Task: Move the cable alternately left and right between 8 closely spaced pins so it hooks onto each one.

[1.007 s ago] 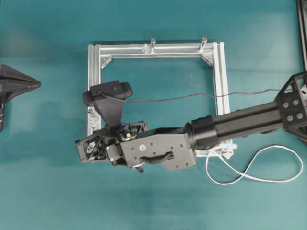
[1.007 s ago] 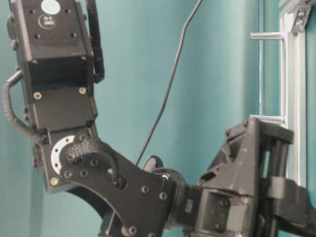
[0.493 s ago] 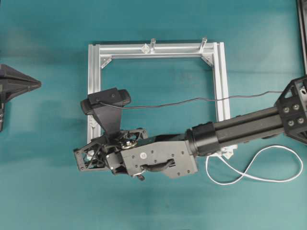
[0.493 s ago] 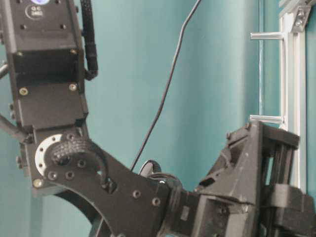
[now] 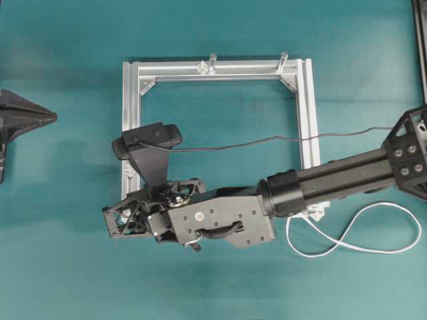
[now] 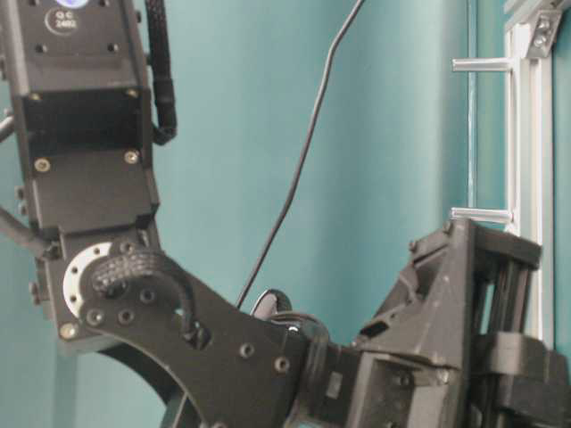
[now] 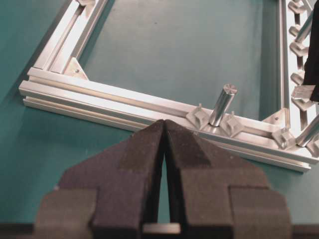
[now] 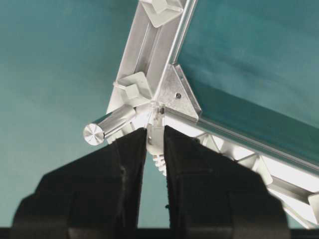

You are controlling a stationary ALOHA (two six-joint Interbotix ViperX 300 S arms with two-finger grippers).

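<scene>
Right wrist view: the right hand (image 8: 154, 144) is clenched on the cable's pale plug (image 8: 156, 130); beyond it sits the frame (image 8: 149, 55) corner with a grey post (image 8: 107, 127); overhead, the cable (image 5: 347, 240) loops at lower right; the left hand (image 7: 164, 144) is clenched, empty.

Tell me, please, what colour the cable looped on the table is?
White; the cable shows best in the overhead view, against the teal table.

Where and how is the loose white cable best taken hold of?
Probably on the slack loop of the cable lying flat on the table, right of the frame. Come from above with the jaws across it: there it is thin, limp and free of the frame.
</scene>
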